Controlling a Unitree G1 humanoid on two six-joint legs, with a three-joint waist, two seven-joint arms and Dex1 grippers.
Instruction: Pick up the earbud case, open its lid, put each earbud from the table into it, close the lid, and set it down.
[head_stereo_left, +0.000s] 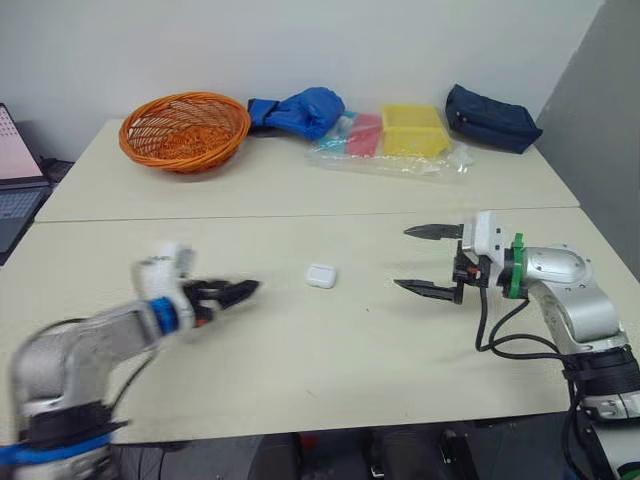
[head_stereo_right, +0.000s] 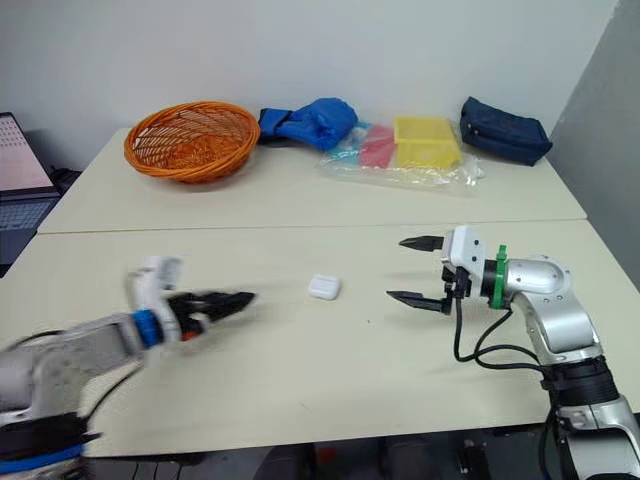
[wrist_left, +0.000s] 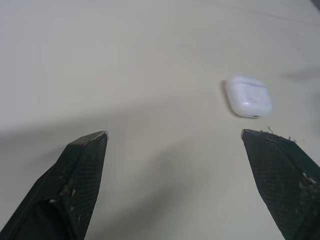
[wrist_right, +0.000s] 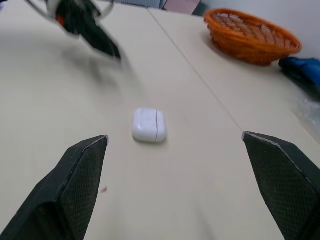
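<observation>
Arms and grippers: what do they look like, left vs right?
The left arm is silver with a blue wrist ring; the right arm silver with a green ring and looping black cable. The left gripper and right gripper: white block, two black pointed mesh-textured fingers.

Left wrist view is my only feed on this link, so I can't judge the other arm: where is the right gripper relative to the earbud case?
Observer: The right gripper hovers open above the table. It is on the opposite side of the earbud case from your left gripper, and apart from the case.
Operator: Is there clutter near the case that I could knock?
Observer: Not close by. The other things sit on the far table, beyond the seam: an orange basket, a blue cloth, a yellow box and a dark pouch.
</observation>
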